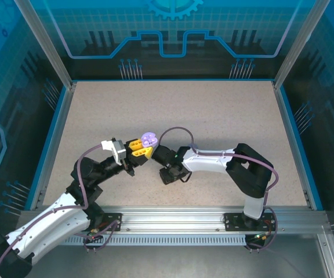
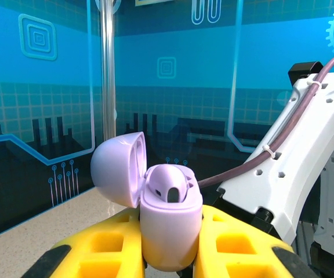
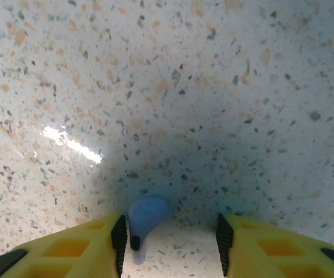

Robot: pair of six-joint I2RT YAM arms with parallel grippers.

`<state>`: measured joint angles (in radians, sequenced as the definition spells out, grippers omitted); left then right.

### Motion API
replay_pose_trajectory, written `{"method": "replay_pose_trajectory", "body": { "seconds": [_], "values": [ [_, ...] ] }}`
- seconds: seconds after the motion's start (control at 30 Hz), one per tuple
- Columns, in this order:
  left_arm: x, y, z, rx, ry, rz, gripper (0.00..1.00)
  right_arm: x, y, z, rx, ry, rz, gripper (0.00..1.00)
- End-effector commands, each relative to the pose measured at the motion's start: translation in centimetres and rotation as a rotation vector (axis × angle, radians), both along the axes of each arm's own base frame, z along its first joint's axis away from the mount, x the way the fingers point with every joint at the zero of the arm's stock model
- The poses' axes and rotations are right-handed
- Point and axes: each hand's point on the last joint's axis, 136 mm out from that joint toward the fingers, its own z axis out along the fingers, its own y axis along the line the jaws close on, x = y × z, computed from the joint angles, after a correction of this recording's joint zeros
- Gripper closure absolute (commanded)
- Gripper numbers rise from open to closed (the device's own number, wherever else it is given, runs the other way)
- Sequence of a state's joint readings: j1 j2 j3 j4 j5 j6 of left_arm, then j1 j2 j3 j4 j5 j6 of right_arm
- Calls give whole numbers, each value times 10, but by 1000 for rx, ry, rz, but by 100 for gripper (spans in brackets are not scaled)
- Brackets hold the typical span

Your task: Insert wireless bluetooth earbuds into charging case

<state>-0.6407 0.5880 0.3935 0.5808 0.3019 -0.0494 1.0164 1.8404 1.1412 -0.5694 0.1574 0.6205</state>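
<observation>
— How is the left arm (image 1: 57, 215) set?
— It reaches forward and to the right from its base. The left hand (image 1: 139, 150) sits roughly level, its yellow fingers (image 2: 106, 246) pressed on either side of a case (image 2: 170, 229).
— And the right arm (image 1: 213, 160)?
— It rises from its base, bends at the elbow and stretches left toward the other arm. The wrist is turned down, so the right hand (image 3: 171, 237) faces the surface (image 3: 184, 87), fingers parted with a gap between them.

Speckled table (image 1: 225, 121) bounded by blue printed panels (image 1: 173, 29) at twelve, three and nine o'clock, aluminium rail (image 1: 178, 217) at six, posts (image 1: 42, 40) at ten and two.
</observation>
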Motion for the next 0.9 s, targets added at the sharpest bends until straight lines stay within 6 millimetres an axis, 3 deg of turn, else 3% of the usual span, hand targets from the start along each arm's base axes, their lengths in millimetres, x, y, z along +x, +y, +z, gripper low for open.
{"method": "replay_pose_trajectory", "body": {
  "seconds": [0.0, 0.33, 0.63, 0.87],
  "values": [
    [-1, 2, 11, -14, -31, 15, 100, -6, -2, 8, -15, 3, 12, 54],
    [-3, 2, 12, -16, -31, 10, 100, -5, 8, 30, 51, 47, 30, 52],
    [-6, 5, 10, -16, -36, 16, 100, 3, -1, 27, -29, 139, 54, 53],
    [-5, 5, 8, -9, -32, 20, 100, 4, 4, 20, -61, 177, 77, 54]
  ]
}}
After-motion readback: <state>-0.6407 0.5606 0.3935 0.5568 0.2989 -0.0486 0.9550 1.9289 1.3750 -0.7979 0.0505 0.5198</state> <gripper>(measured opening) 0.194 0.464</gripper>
